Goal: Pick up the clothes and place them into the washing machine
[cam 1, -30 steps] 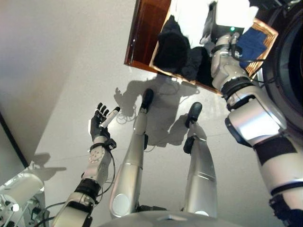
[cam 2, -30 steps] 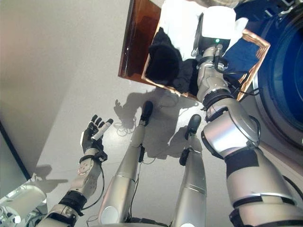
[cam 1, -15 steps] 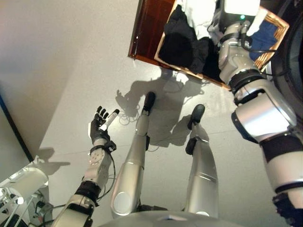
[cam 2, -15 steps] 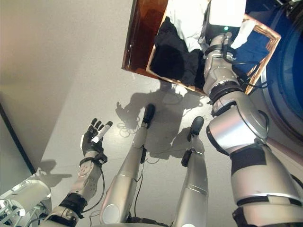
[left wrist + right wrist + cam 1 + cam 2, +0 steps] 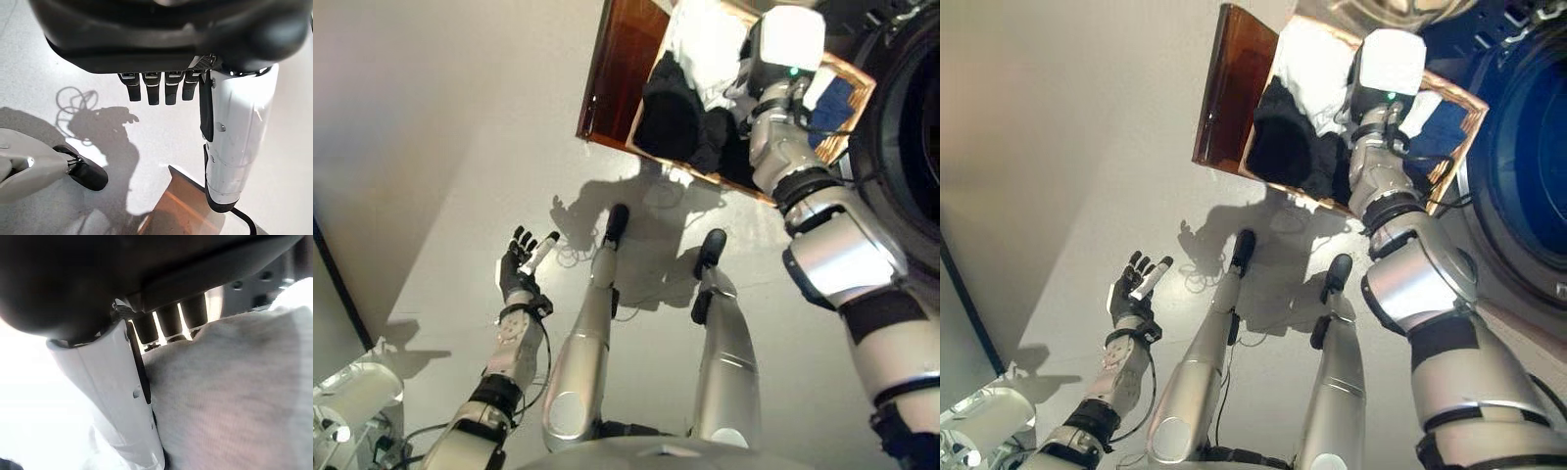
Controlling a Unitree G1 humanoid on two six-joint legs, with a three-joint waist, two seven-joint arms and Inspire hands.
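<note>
Reaching up toward twelve to one o'clock in the head views, right arm stretched over one woven basket with a light wicker rim, set on a reddish-brown wooden stand on the pale floor. Right hand hidden in the head views behind its white wrist box, down among the laundry. Seen close in its own wrist view: white-covered thumb lying along a pale grey-white cloth, dark fingers disappearing behind the top fold of that cloth. Cannot tell whether closed on the fabric or merely resting against it.

Counting the laundry in the basket: three patches by colour. One white garment heaped at the basket's far side, at about twelve o'clock. One mass of black clothing at nine o'clock of the basket, spilling toward its near rim. One blue piece at three o'clock, tucked just beside the wrist. All of it in the basket, none in the machine.

Standing at three o'clock of the scene, one washing machine, round dark door opening with a blue-tinted interior, just beside the basket.

Hanging idle at about eight o'clock, left hand, palm inward, fingers straight and spread, white-covered thumb out, holding nothing, well apart from the basket. Same relaxed, empty fingers in the left wrist view above bare floor.
</note>
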